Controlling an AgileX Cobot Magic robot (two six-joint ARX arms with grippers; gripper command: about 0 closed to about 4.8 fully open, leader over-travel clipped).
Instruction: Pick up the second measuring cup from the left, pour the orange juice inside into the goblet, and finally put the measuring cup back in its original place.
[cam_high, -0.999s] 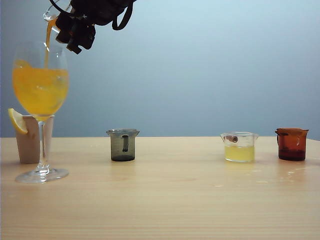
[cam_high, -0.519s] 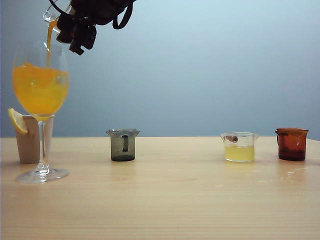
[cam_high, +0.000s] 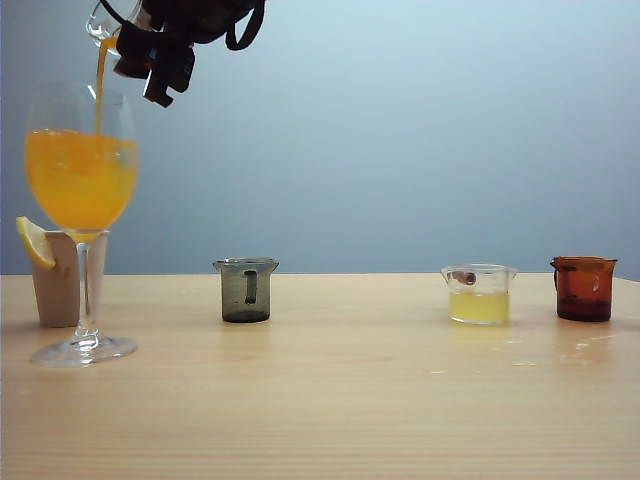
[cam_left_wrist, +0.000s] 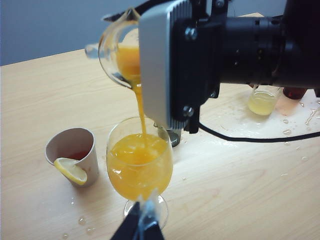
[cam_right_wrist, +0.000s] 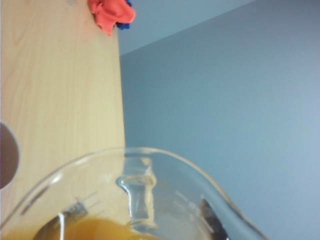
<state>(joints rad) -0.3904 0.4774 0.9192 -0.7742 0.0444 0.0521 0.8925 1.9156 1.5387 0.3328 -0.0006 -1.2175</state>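
Observation:
High at the left, my right gripper (cam_high: 152, 48) is shut on the second measuring cup (cam_high: 103, 22), a small clear glass cup tipped steeply over the goblet. A thin stream of orange juice (cam_high: 99, 85) runs from its lip into the goblet (cam_high: 80, 180), a tall stemmed glass whose bowl is more than half full of juice. In the left wrist view the cup (cam_left_wrist: 120, 55) and its stream (cam_left_wrist: 140, 107) hang above the goblet (cam_left_wrist: 140, 162). My left gripper (cam_left_wrist: 142, 209) sits nearer the camera, its fingers together with nothing held. The right wrist view shows the cup's rim (cam_right_wrist: 135, 155).
A paper cup (cam_high: 58, 285) with a lemon slice (cam_high: 33, 243) stands right beside the goblet. Along the table stand a smoky grey cup (cam_high: 246, 290), a clear cup of pale yellow liquid (cam_high: 479, 293) and an amber cup (cam_high: 584, 288). Droplets wet the wood (cam_left_wrist: 82, 220).
My right gripper has rolled the cup a little steeper. Juice keeps streaming, and the level in the goblet has risen slightly.

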